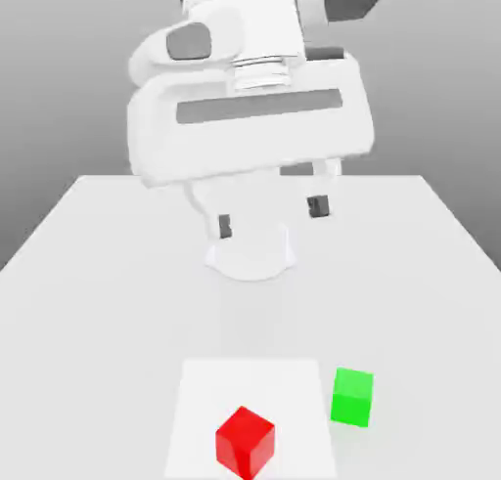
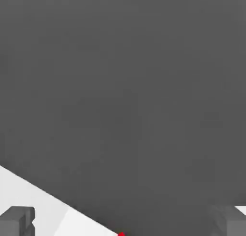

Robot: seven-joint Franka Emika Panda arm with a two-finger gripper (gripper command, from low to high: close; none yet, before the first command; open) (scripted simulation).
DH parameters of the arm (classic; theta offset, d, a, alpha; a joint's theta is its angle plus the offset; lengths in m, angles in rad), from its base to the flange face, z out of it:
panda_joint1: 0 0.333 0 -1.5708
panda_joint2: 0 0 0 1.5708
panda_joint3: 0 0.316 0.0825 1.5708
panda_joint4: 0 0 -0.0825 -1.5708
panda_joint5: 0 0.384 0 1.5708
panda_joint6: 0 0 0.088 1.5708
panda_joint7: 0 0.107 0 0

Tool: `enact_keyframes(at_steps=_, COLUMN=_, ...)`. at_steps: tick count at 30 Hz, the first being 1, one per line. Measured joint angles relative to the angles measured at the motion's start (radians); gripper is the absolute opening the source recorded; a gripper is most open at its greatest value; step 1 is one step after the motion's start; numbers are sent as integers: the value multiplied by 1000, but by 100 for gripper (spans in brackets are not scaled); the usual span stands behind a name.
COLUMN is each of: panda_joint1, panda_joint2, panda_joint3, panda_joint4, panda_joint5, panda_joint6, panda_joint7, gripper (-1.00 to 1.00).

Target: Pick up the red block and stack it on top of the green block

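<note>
The red block (image 1: 245, 442) is a small bright red cube resting on a white square patch (image 1: 205, 390) near the table's front edge, turned corner-on. The green block (image 1: 352, 397) stands just to the exterior view's right of it, at the patch's edge, a short gap apart. My gripper (image 1: 272, 218) hangs high above the middle of the table, well behind both blocks, open, with its dark fingertips (image 1: 225, 226) spread wide and nothing between them. In the hand view a sliver of the red block (image 2: 121, 234) peeks at the frame's edge, and a fingertip (image 2: 18, 220) shows.
The white table (image 1: 98, 273) stretches wide around the blocks. The arm's round base (image 1: 250, 253) sits at the table's middle back. A grey floor lies beyond the table edge (image 2: 57, 201) in the hand view.
</note>
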Motion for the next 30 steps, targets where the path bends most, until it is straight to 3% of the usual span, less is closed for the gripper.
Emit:
enact_keyframes(at_steps=5, panda_joint1=11, panda_joint2=175, panda_joint3=-3, panda_joint4=-33, panda_joint5=13, panda_joint6=68, panda_joint7=-177, gripper=0)
enact_keyframes(at_steps=10, panda_joint1=2, panda_joint2=335, panda_joint3=-9, panda_joint4=-69, panda_joint5=-49, panda_joint6=145, panda_joint7=-297, gripper=0)
enact_keyframes(at_steps=15, panda_joint1=-48, panda_joint2=512, panda_joint3=55, panda_joint4=-49, panda_joint5=13, panda_joint6=281, panda_joint7=-373, gripper=0)
enact_keyframes(at_steps=16, panda_joint1=-55, panda_joint2=536, panda_joint3=64, panda_joint4=-45, panda_joint5=27, panda_joint6=299, panda_joint7=-384, gripper=-100)
enact_keyframes(at_steps=23, panda_joint1=-55, panda_joint2=534, panda_joint3=64, panda_joint4=-46, panda_joint5=25, panda_joint6=297, panda_joint7=-383, gripper=-100)
enact_keyframes(at_steps=28, panda_joint1=-15, panda_joint2=375, panda_joint3=13, panda_joint4=-76, panda_joint5=-67, panda_joint6=171, panda_joint7=-320, gripper=-100)
enact_keyframes(at_steps=30, panda_joint1=18, panda_joint2=311, panda_joint3=41, panda_joint4=-118, panda_joint5=-103, panda_joint6=148, panda_joint7=-344, gripper=-100)
